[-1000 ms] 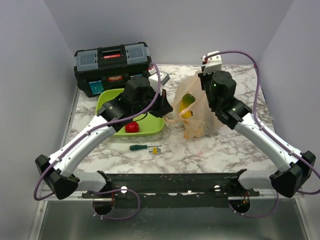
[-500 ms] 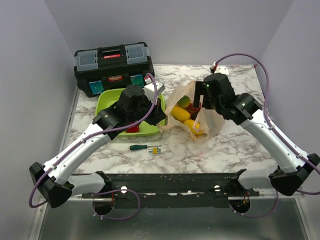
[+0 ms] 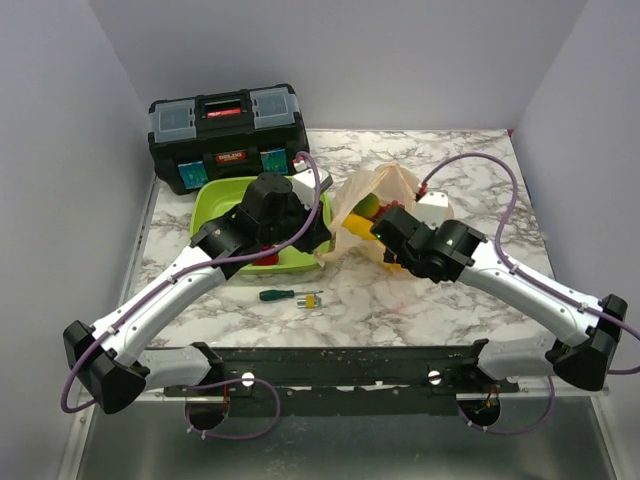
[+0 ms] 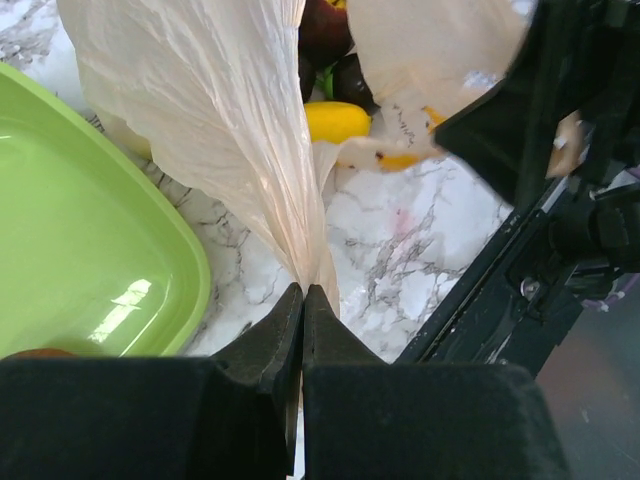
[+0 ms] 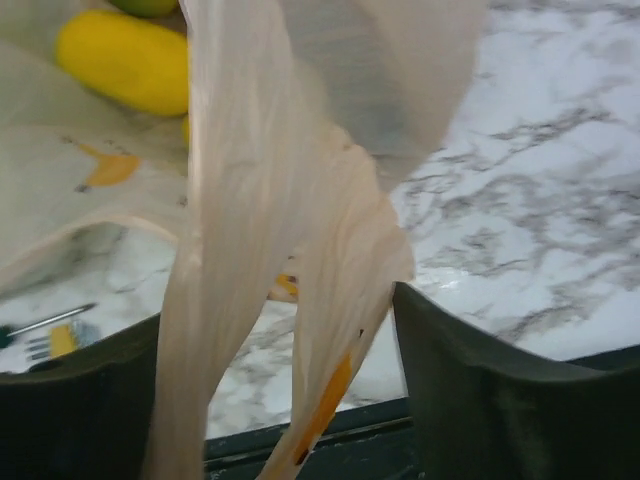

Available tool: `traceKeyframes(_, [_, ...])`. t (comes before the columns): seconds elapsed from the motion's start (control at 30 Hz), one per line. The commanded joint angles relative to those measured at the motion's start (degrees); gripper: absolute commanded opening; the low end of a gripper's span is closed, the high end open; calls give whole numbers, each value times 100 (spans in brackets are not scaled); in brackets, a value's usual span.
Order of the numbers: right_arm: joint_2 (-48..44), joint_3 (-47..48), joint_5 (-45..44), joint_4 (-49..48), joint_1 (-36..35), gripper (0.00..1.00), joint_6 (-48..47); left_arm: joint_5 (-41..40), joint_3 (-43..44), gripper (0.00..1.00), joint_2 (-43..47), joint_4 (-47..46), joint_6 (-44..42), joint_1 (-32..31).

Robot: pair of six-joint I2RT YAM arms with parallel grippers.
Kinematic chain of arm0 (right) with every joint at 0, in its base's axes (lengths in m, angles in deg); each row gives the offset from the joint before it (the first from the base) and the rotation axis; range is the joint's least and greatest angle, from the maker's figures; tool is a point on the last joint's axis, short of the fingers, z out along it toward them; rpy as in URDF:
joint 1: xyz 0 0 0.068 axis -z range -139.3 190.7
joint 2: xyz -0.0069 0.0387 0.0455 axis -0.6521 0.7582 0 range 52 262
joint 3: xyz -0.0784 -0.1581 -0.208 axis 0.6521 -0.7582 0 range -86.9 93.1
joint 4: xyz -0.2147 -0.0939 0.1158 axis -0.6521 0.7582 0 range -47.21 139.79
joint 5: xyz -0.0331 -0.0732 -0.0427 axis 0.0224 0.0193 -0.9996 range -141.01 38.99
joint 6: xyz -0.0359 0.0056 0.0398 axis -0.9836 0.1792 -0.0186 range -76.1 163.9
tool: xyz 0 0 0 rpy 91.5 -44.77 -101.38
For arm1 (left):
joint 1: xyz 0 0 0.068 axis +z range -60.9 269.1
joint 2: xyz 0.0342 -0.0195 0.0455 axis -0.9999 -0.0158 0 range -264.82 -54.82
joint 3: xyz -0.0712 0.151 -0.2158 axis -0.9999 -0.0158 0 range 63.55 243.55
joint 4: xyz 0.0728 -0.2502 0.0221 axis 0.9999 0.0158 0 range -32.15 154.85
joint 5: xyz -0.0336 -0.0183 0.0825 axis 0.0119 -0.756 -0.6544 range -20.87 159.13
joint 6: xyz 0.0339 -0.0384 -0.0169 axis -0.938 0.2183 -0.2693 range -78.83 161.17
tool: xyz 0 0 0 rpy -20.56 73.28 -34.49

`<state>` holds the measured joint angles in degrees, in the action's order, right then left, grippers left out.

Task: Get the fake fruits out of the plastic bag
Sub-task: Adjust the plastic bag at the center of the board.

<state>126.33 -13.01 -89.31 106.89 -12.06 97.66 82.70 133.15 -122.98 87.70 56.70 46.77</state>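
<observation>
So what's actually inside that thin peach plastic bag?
Through its open mouth, the plastic bag shows a yellow oblong fruit, a green fruit and a dark maroon fruit. Crinkled plastic covers anything deeper, so I cannot tell how many more there are.

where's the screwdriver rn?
Top view: the screwdriver lies on the marble table, left of centre, just nearer than the green tray, left of the plastic bag.

One crinkly translucent peach plastic bag (image 3: pixel 395 185) at the table's middle. In its mouth, three glossy plastic fruits (image 3: pixel 358 224) countable: one yellow oblong (image 4: pixel 335 120), one green round (image 3: pixel 368 206), at least one dark maroon (image 4: pixel 322 30). One lime-green plastic tray (image 3: pixel 208 205), one black plastic toolbox (image 3: pixel 225 125) at the far left corner, and one green-handled screwdriver (image 3: pixel 280 295) towards the near edge.
</observation>
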Motion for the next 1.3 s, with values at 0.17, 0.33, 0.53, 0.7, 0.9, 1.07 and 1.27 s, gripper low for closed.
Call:
traceKeyframes(0.17, [-1268, -738, -1594, 1729, 28, 9, 2015, -889, -469, 0, 261, 84, -380, 44])
traceKeyframes(0.33, [-2584, -1350, -1310, 1260, 28, 8, 2198, -1533, -683, 0, 369, 170, -596, 48])
traceKeyframes(0.53, [-3554, -1314, -1564, 1326, 25, 11, 2266, -2115, -770, 0, 584, 324, -866, 45])
traceKeyframes(0.7, [-3340, -1312, -920, 22, 27, 47, 611, -605, -729, 0, 665, 263, -687, 47])
traceKeyframes(0.9, [-2065, -230, -474, 152, 26, 75, -610, 193, -621, 0, 446, 312, -310, 48])
traceKeyframes(1.07, [-1520, 911, 330, -288, 27, 86, -1849, 32, -633, 0, 392, 349, -294, 44])
traceKeyframes(1.27, [-1052, 1760, 1444, -1115, 24, 94, -2842, -142, -521, 0, 322, 416, -384, 49])
